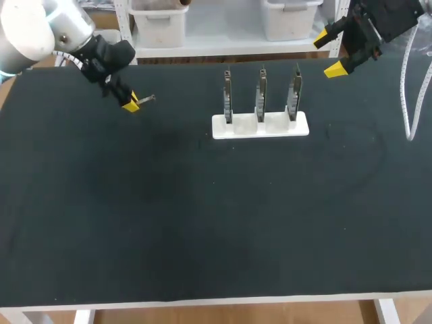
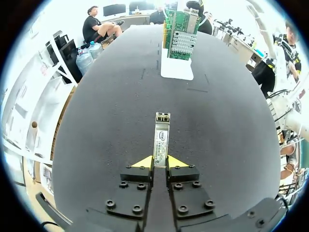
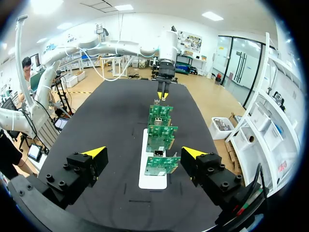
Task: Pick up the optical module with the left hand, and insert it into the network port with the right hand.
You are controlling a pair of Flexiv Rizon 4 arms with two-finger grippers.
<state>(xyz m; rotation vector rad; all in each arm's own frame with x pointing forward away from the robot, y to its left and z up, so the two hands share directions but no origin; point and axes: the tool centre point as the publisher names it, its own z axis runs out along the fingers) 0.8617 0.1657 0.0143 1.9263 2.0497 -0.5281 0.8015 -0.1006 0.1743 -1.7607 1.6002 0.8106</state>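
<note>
Overhead, at far left over the bench (image 1: 135, 223), left jaws clench the optical module (image 1: 146, 99), well apart from the white stand (image 1: 260, 126) of three cards (image 1: 261, 94). Left wrist view alone shows its label (image 2: 161, 137). Right wrist view: right jaws released, stand ahead.

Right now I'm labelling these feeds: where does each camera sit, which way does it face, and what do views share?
Head view: above and behind, looking down on the table; left arm and right arm show.
Left wrist view: looks along the left gripper, shut on the optical module, toward the network cards.
Right wrist view: looks along the open right gripper, over the network cards toward the left arm.
All three share those cards.
</note>
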